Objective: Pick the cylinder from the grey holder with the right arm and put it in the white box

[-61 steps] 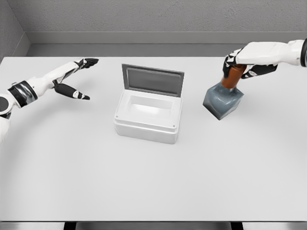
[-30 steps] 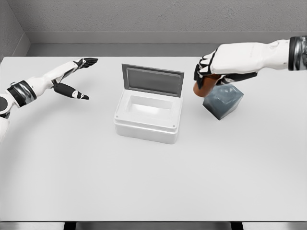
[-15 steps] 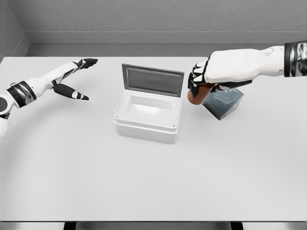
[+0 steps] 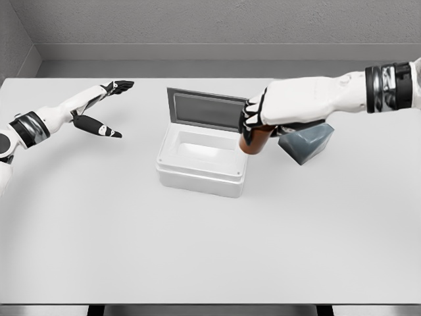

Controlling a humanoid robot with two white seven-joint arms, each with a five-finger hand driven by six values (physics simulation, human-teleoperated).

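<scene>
My right hand (image 4: 258, 118) is shut on the brown cylinder (image 4: 254, 141), holding it in the air just above the right rim of the white box (image 4: 202, 172). The cylinder's lower end shows below the fingers; its top is hidden in the fist. The box stands open, its grey-lined lid (image 4: 209, 109) raised at the back. The grey holder (image 4: 305, 142) sits on the table to the right, partly behind my forearm, with nothing in it. My left hand (image 4: 105, 108) hovers open at the far left.
The white table (image 4: 210, 250) spreads wide in front of the box. A grey wall runs along its far edge.
My right hand has carried the cylinder out of the holder and leftward, from above the holder to the box's right rim. The left arm has not moved.
</scene>
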